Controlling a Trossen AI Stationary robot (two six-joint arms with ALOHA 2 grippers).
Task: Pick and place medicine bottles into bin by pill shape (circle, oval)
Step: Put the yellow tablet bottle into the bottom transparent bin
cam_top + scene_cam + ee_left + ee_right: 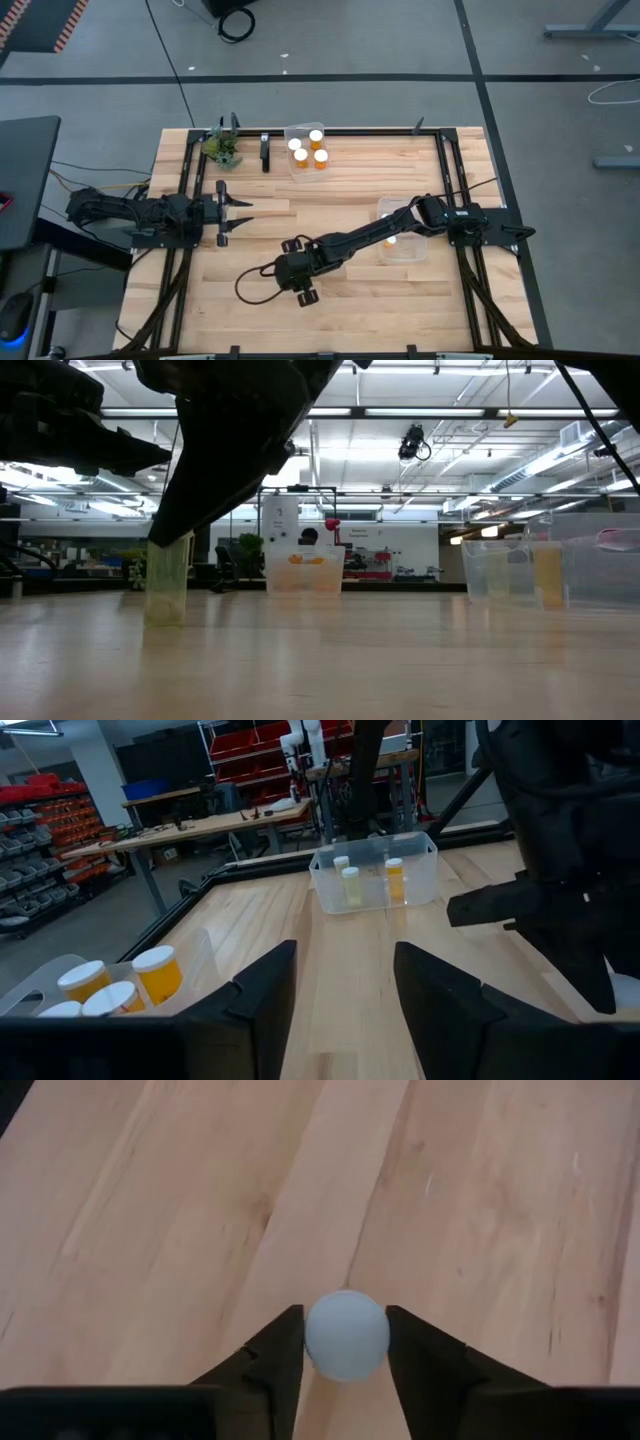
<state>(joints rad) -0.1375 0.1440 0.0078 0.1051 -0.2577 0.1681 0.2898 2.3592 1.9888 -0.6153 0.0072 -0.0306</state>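
Note:
One medicine bottle [167, 580] with a white cap [345, 1335] stands upright on the table, left of its middle and toward the near edge. My right gripper [343, 1342] is over it, shut on the cap; in the high view the gripper [302, 283] hides the bottle. Several other bottles [308, 148] stand in a clear bin [292, 168] at the far edge. More bottles show in a second clear bin [412, 250] on the right, partly under my right arm. My left gripper [345, 995] waits at the table's left, pointing level, open, with nothing between its fingers. My right gripper pinches the bottle's round white cap by its two opposite sides [312, 1335] between its two fingers. The fingers come slanting down from above. The bottle stands upright with its base on the table.
A small green plant [222, 148] stands at the far left, next to a dark upright piece [265, 152]. A black frame [440, 170] runs around the wooden table. Bare wood lies between the two bins and along the near edge.

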